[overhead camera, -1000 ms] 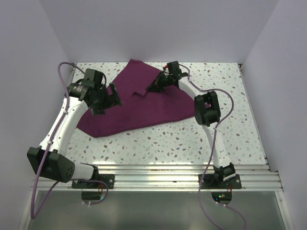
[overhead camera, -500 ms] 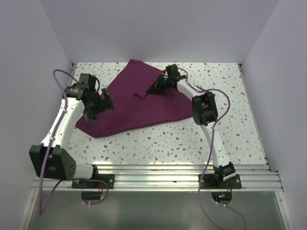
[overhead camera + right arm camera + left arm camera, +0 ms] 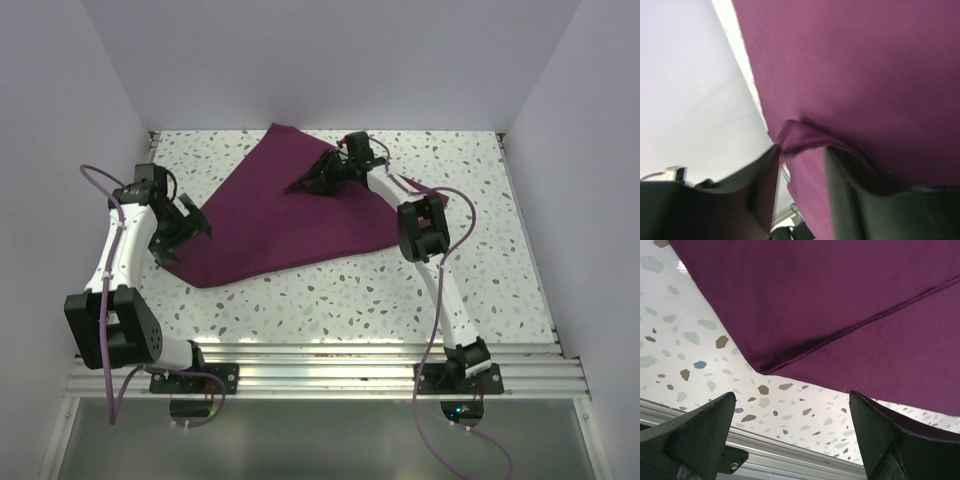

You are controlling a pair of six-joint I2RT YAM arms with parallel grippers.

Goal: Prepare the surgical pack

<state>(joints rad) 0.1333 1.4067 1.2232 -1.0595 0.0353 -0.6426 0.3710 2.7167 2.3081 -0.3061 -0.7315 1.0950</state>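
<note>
Three pale lilac walls [image 3: 330, 60] box a white speckled terrazzo bench [image 3: 400, 290]; plum-purple cloth sheet [image 3: 290, 225] lies spread on it. My left tool [image 3: 792, 395] gapes empty; my right tool [image 3: 800, 150] sits part-open astride a cloth ridge.

plain pale lavender walls [image 3: 320, 60] at top, left and right, even light. white speckled terrazzo tabletop [image 3: 400, 290] fills the centre, aluminium rails [image 3: 330, 365] along the bottom.

Plum-purple cloth sheet [image 3: 290, 215]: woven fabric, matt, soft, smooth where it lies flat, creased at the folds.
White speckled terrazzo-look bench [image 3: 400, 290]: hard, smooth, faint sheen.
Ribbed silver metal rail [image 3: 330, 362], 6 o'clock edge: brushed, dull.
Left gripper [image 3: 792, 402] fingers [image 3: 695, 432]: matt black plastic.
</note>
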